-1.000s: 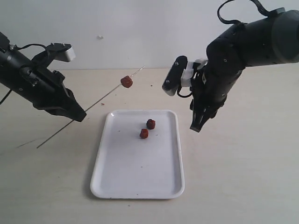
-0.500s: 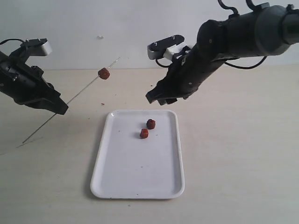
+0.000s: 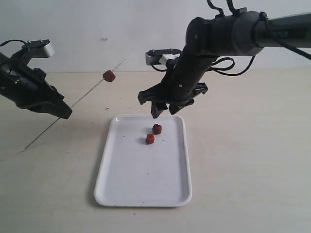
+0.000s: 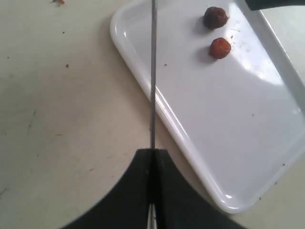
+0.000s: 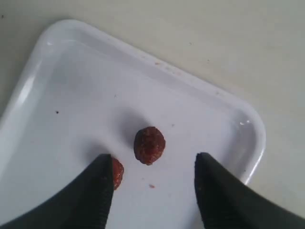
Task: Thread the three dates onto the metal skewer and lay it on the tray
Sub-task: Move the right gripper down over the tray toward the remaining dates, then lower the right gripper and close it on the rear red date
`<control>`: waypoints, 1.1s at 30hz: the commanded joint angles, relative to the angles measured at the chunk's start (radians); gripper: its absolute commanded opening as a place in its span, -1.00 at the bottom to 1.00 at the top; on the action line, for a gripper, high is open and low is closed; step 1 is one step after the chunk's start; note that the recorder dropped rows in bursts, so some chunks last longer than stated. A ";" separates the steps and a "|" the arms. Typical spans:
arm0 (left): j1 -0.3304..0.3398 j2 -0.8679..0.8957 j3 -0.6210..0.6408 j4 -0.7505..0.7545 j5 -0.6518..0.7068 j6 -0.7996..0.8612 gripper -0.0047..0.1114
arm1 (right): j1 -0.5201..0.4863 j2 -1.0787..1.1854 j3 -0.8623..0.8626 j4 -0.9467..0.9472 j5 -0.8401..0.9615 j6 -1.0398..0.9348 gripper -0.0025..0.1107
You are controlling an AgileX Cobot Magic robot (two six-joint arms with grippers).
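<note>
1. Left gripper [image 3: 62,111] jaws clamped on the thin grey metal skewer [image 3: 85,97], one wrinkled reddish-brown date [image 3: 109,75] threaded near its tip.
2. Right gripper [image 3: 164,112] jaws spread apart above two roundish loose dates [image 3: 157,128] on the glossy white round-cornered tray [image 3: 141,179].

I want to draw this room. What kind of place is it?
Probably a robot lab, not a kitchen: two black robot arms over a pale table, a plain white wall, and just one white tray.

Tray [image 3: 141,184] near half: bare, free.
Tray far end: two dates [image 3: 157,128], right gripper [image 3: 164,112] above.
Left flank: skewer [image 3: 77,101] slanting.
</note>
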 commanded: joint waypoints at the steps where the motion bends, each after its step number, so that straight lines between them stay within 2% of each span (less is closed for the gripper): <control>1: 0.003 -0.012 -0.005 -0.025 -0.002 -0.008 -0.92 | 0.000 0.041 -0.026 0.005 0.016 0.048 -0.04; 5: 0.003 -0.012 -0.005 -0.026 -0.004 -0.008 -0.92 | 0.018 0.059 -0.043 -0.007 0.006 0.061 -0.04; 9: 0.003 -0.012 -0.003 -0.026 -0.001 -0.008 -0.92 | 0.048 0.097 -0.101 -0.090 0.019 0.161 -0.04; 17: 0.003 -0.012 -0.003 -0.033 0.001 -0.008 -0.92 | 0.050 0.140 -0.133 -0.172 0.081 0.242 -0.04; 33: 0.003 -0.012 -0.003 -0.053 0.001 -0.008 -0.92 | 0.070 0.152 -0.133 -0.171 0.036 0.206 -0.05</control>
